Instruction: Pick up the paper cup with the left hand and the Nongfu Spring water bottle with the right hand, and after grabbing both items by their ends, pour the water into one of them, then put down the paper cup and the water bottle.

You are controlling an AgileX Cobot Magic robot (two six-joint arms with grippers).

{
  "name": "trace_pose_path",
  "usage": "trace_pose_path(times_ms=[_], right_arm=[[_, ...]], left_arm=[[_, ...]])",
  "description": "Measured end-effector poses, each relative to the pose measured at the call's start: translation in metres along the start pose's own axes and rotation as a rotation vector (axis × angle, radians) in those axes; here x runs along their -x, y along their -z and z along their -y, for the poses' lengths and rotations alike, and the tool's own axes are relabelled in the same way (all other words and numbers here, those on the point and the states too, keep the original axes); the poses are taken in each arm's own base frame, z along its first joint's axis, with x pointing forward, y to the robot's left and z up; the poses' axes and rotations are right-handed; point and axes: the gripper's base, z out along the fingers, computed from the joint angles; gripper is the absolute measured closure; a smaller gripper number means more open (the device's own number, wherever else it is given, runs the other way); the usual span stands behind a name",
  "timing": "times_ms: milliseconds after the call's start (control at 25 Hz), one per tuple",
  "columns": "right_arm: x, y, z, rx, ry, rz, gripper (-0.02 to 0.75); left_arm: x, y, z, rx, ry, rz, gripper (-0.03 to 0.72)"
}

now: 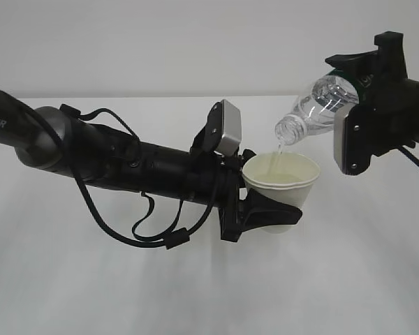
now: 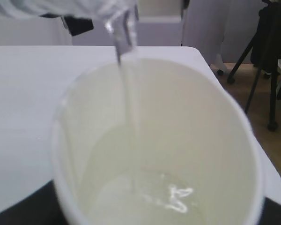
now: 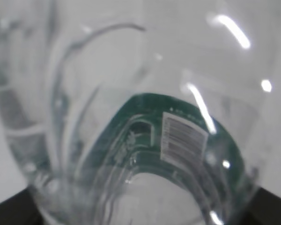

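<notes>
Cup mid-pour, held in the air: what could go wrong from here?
1. The stream lands inside the cup, under the bottle mouth; a small drift of either arm could spill onto the table.
2. The left gripper clamps the paper wall low; as water adds weight, the cup may deform or slip.

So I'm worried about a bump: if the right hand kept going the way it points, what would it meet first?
Probably the paper cup: the right hand points left and down along the bottle, whose mouth hangs just above the cup's rim. Depth is uncertain.
</notes>
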Motion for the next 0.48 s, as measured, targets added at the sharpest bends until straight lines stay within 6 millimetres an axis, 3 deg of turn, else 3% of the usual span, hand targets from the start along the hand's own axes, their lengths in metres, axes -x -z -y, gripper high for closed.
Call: trace_pose_path(times_ms=[480], right_arm=[[0.0001, 0.0, 0.0, 0.0, 0.01, 0.001, 0.237]], left_arm=[[0.0002, 0.0, -0.0002, 0.003, 0.002, 0.002, 0.253]])
